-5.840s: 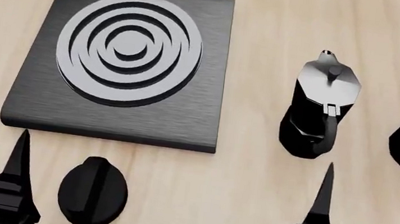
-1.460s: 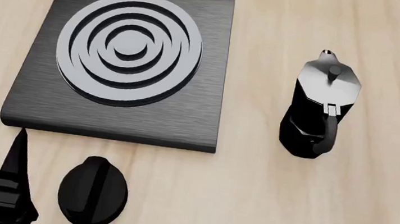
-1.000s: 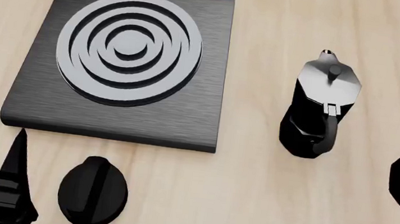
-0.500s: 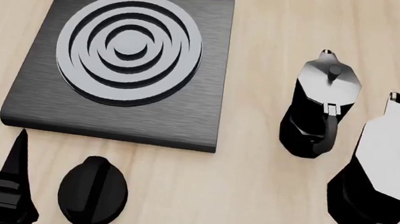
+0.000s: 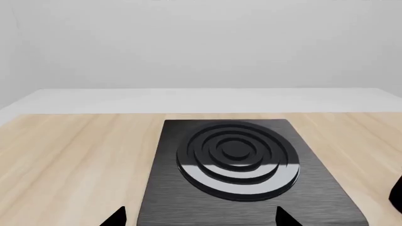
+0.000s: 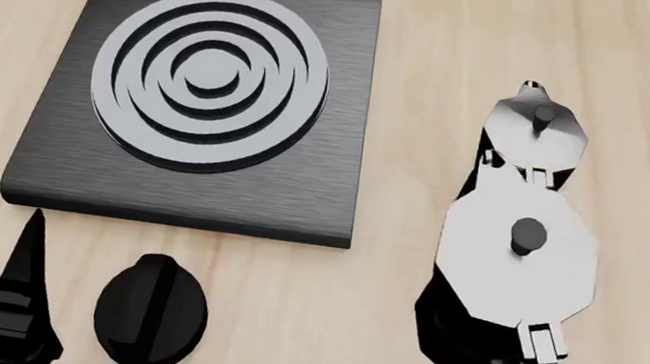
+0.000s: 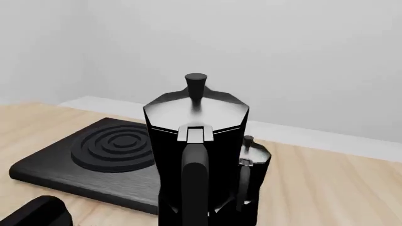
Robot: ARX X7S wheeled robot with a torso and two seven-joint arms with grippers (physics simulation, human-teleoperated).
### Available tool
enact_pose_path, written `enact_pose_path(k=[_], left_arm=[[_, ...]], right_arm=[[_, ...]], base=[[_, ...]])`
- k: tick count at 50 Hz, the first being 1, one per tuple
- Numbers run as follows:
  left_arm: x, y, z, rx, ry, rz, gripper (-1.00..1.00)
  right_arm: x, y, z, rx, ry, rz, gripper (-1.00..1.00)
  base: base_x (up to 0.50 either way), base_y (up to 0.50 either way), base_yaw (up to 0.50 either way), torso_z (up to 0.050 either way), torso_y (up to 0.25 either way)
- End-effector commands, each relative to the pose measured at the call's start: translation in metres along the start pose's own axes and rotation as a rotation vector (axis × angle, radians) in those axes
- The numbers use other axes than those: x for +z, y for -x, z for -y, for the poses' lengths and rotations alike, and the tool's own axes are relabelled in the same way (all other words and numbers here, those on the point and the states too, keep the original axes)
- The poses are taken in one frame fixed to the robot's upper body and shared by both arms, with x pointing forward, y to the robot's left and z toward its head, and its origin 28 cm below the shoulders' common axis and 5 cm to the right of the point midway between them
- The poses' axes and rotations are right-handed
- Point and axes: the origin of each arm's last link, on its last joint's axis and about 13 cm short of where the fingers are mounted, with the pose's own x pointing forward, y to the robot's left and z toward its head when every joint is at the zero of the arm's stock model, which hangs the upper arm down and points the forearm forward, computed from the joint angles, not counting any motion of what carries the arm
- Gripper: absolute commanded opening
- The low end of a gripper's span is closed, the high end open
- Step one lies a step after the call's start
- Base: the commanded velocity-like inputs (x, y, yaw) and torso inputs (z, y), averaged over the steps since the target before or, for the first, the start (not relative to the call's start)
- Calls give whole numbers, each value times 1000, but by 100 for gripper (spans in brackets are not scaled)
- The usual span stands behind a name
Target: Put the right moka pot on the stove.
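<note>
The right moka pot [image 6: 517,259], black and faceted with a grey-sheened lid, hangs above the table in front of the other pot [image 6: 535,133] and partly covers it in the head view. In the right wrist view its handle and lid [image 7: 196,136] fill the centre. My right gripper holds it at the handle, with the fingers lost in the black. The stove [image 6: 206,95] lies to the left, nothing on it; it also shows in the right wrist view [image 7: 94,155] and the left wrist view [image 5: 238,160]. My left gripper [image 5: 201,219] is open and empty just before the stove's near edge.
A round black knob [image 6: 151,311] lies on the wooden table near the stove's front edge, beside my left gripper's finger [image 6: 28,268]. The second pot [image 7: 254,160] stands close behind the held one. A white wall rises beyond the table's far edge.
The right moka pot was lifted off the table at the right edge of the head view and carried left, now overlapping the other pot. The left arm has not moved.
</note>
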Motion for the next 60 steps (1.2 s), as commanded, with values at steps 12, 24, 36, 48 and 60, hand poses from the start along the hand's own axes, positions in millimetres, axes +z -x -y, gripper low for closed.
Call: enact_pose_path(k=[12,24,36,48,60], left_arm=[[1,0,0,-2,8,5,100],[1,0,0,-3,10,9,100],[1,0,0,-4,13,12,100],[2,1,0,-7,14,17,100],[1,1,0,-9,11,16,100]], right_arm=[[6,-24,-22,138,0,51,-100],[26,-49,-27,185,-2,61,-100],[33,-74,-34,229,6,64,-100],[37,-99,-40,246,17,65,-100],[34,-120,-46,262,40,43,-100]], base=[[0,0,0,0,1],[0,0,0,0,1],[0,0,0,0,1],[0,0,0,1,1],[0,0,0,0,1]])
